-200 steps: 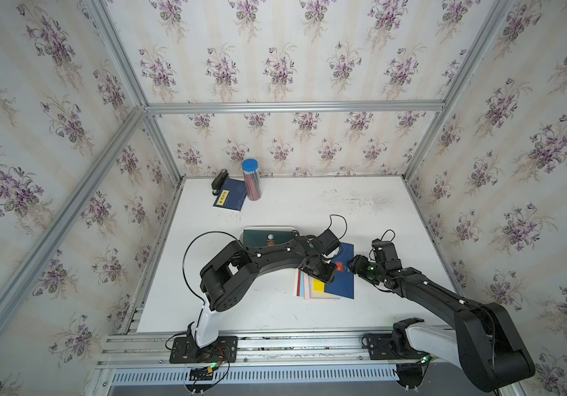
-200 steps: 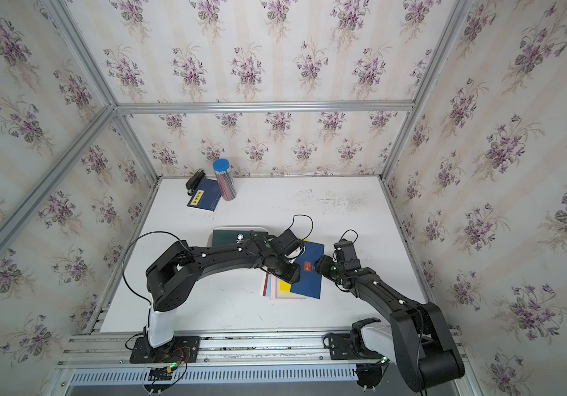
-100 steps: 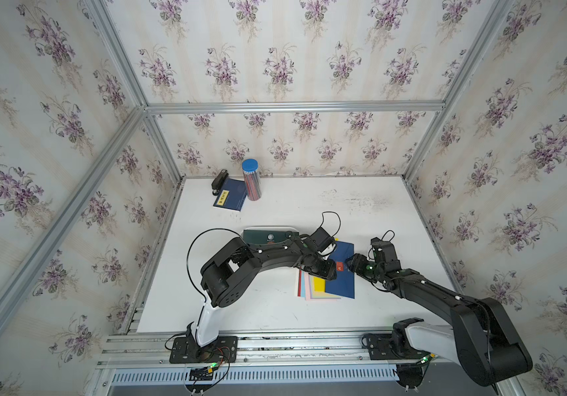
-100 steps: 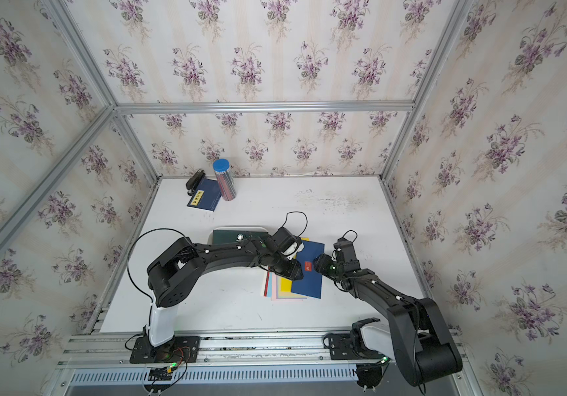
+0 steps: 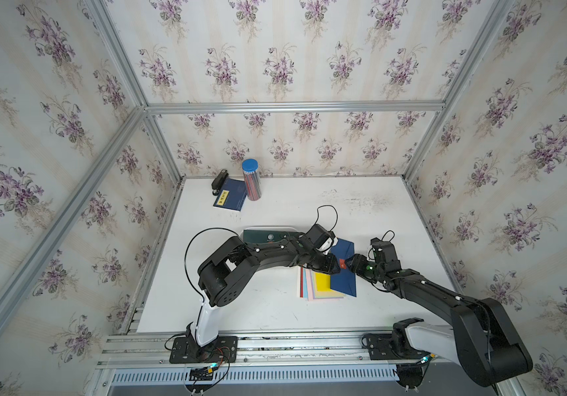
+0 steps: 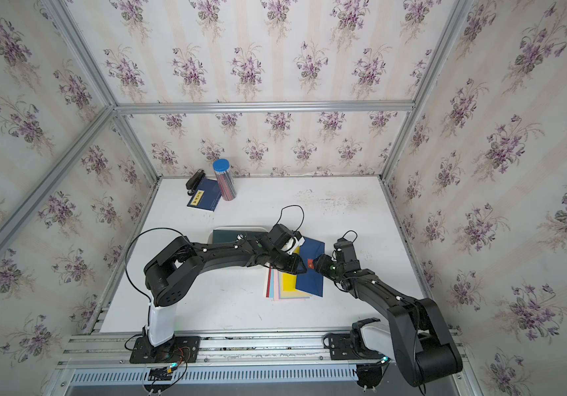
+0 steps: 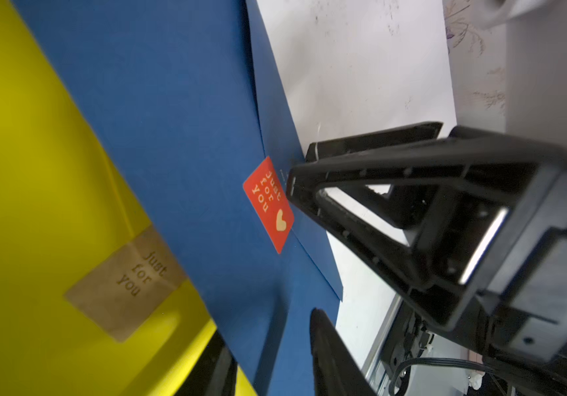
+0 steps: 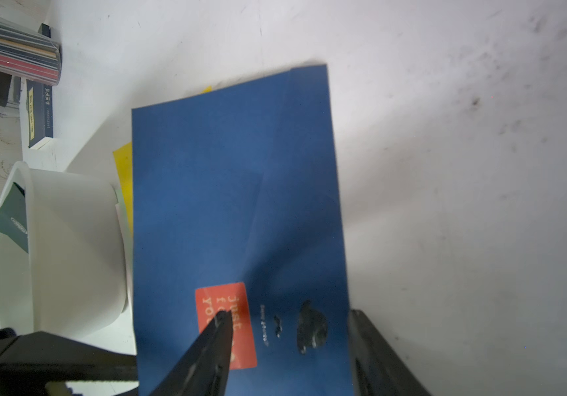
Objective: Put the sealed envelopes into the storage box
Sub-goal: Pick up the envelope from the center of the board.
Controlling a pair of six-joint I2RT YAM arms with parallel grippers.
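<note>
I'm looking down on both arms meeting over the sealed envelopes (image 5: 313,291), which are lying stacked on the desk (image 5: 241,301), toward 4 o'clock from its middle. The blue envelope (image 5: 345,281) is sitting on top, skewed and overhanging the stack toward 3 o'clock. The yellow envelope (image 5: 321,281) is showing beneath it at 9 o'clock.

The left fingers (image 5: 330,266) are hovering at the blue envelope's 9 o'clock side. In the left wrist view they (image 7: 326,343) are standing apart with the blue sheet running between them; I cannot tell whether either is touching the paper. A tan sticker (image 7: 124,284) is sealing the yellow one.

The right fingers (image 5: 354,262) are facing them from 3 o'clock. In the right wrist view they (image 8: 213,343) are spread wide. One tip is lying over the red sticker (image 8: 213,301) and the other is sitting past the envelope's edge, over bare desk.

The storage box (image 5: 268,227) is standing just beside the stack at its 10 o'clock, partly hidden under the left arm. It is holding a dark green envelope (image 5: 261,236).

At the desk's far 11 o'clock corner, a navy booklet (image 5: 230,199), an upright pencil tube (image 5: 251,181) and a stapler (image 5: 218,180) are sitting close together, well apart from the stack.
</note>
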